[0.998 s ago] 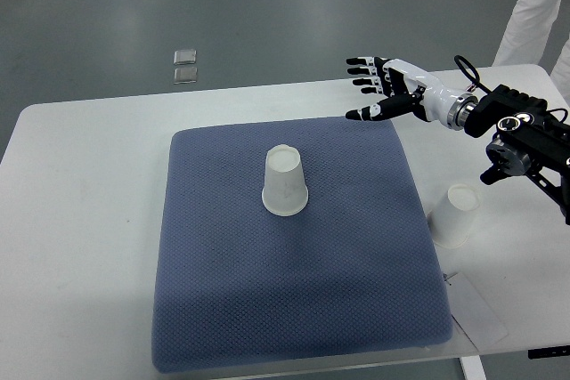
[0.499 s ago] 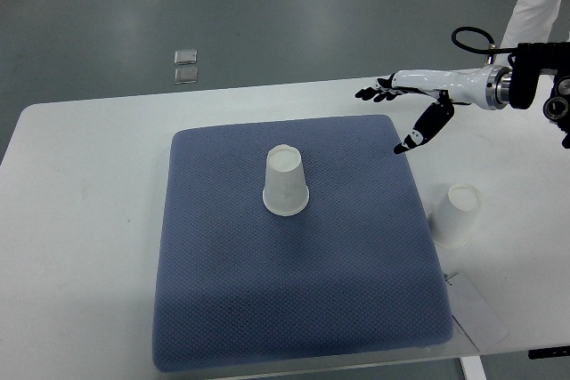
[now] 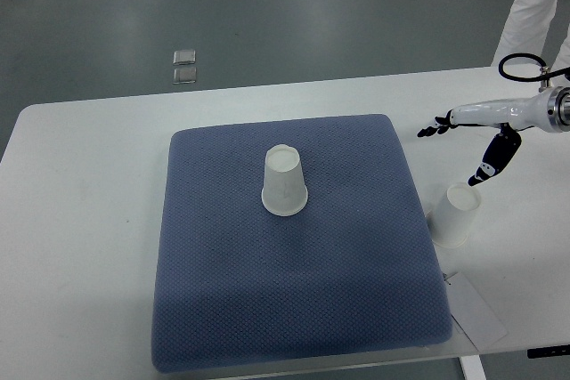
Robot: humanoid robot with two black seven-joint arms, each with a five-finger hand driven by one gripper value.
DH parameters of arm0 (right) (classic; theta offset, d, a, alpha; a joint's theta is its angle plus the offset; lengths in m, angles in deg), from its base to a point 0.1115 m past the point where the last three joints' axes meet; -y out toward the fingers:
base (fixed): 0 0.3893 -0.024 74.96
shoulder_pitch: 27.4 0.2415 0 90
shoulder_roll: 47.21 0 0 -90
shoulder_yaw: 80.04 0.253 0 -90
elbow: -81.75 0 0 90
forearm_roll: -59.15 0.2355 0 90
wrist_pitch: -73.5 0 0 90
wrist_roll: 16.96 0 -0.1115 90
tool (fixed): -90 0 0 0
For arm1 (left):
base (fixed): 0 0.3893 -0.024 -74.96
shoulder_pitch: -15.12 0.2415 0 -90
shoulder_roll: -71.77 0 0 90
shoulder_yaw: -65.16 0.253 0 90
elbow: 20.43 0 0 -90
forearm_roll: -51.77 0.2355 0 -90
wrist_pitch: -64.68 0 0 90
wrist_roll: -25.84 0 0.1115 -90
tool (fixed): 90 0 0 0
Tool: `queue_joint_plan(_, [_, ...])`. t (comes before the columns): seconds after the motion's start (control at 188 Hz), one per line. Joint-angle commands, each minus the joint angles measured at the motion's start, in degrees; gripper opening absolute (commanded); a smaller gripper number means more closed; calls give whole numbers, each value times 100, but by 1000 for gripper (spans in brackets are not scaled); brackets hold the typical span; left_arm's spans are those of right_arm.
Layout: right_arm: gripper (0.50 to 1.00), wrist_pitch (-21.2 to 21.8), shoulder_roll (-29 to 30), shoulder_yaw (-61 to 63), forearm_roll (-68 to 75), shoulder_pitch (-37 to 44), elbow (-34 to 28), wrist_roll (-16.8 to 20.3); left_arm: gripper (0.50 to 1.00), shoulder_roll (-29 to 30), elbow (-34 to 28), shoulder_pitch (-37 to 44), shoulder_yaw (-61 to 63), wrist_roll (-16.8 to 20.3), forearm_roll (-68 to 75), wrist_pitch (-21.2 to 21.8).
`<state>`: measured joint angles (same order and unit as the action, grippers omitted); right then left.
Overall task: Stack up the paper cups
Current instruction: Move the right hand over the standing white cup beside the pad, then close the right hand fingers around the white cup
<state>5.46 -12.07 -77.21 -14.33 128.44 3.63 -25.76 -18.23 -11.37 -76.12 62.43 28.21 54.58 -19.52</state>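
A white paper cup (image 3: 285, 182) stands upside down near the middle of the blue mat (image 3: 294, 309). A second white paper cup (image 3: 457, 214) stands upside down on the white table, just off the mat's right edge. My right hand (image 3: 463, 144) comes in from the right edge, fingers spread and empty. It hovers above and slightly behind the second cup, its thumb pointing down toward the cup. The left arm does not show.
The white table (image 3: 80, 220) carries the mat. A paper sheet (image 3: 476, 313) lies at the mat's front right corner. A person in white trousers (image 3: 534, 6) stands behind the table at the top right. Two small clear items (image 3: 185, 66) lie on the floor.
My right hand has drawn back to the right, from over the mat's back right corner to above the second cup. Both cups stay put.
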Motion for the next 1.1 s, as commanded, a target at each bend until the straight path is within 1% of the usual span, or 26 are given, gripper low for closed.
queue_joint_plan(0.0, [921,45,-95,-89,0,-1,-98,-7,1000,0,0,0,0,0,0,0])
queue_joint_plan(0.345, [919,45,-24,-335,-88,-80,-116,-7,1000,0,0,0,0,0,0,0])
queue_joint_plan(0.531, [915,1,134,-520,-150,-107,-89,-7,1000,0,0,0,0,0,0,0])
queue_joint_plan(0.648, [913,-25,230,-573,-202,-177,16,-7,1000,0,0,0,0,0,0,0])
queue_joint_plan(0.738, [911,-157,266,-573,-229,-273,104,-7,1000,0,0,0,0,0,0,0])
queue_joint_plan(0.823, [909,-192,353,-573,-264,-326,227,-7,1000,0,0,0,0,0,0,0])
queue_joint_plan(0.966, [895,-201,380,-573,-290,-370,271,-16,1000,0,0,0,0,0,0,0])
queue_joint_plan(0.998, [889,-210,397,-573,-299,-379,297,-7,1000,0,0,0,0,0,0,0])
queue_joint_plan(1.035, [870,-210,415,-573,-334,-397,315,-16,1000,0,0,0,0,0,0,0])
queue_joint_plan(1.094, [862,-210,441,-573,-352,-405,350,-16,1000,0,0,0,0,0,0,0])
